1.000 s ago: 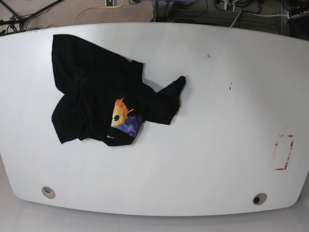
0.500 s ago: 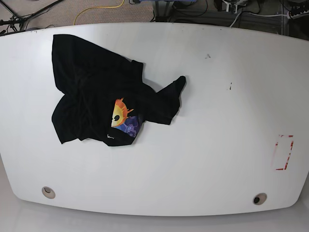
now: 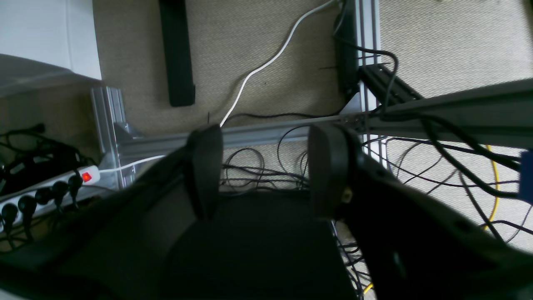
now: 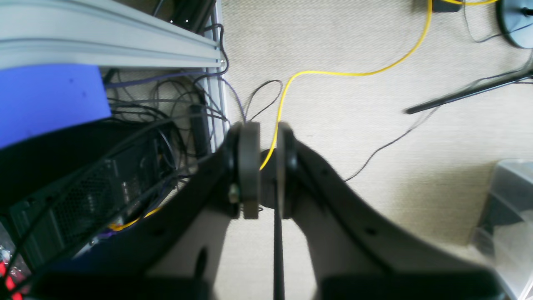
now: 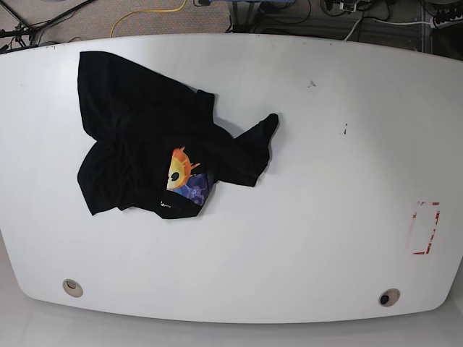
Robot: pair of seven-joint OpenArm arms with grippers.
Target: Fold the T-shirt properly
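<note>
White worktop [image 5: 304,217] carried a crumpled black T-shirt [image 5: 145,137] on its left half, print partly showing; red-outlined rectangle mark [image 5: 425,228] near right edge.

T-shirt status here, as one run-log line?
T-shirt: crumpled, unfolded, table left | left claw: open, empty, off-table | right claw: shut, empty

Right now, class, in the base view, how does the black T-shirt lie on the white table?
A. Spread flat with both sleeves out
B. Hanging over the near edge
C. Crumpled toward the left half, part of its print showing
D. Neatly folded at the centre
C: the T-shirt lies bunched on the left half of the table, with its orange and purple print partly showing.
</note>
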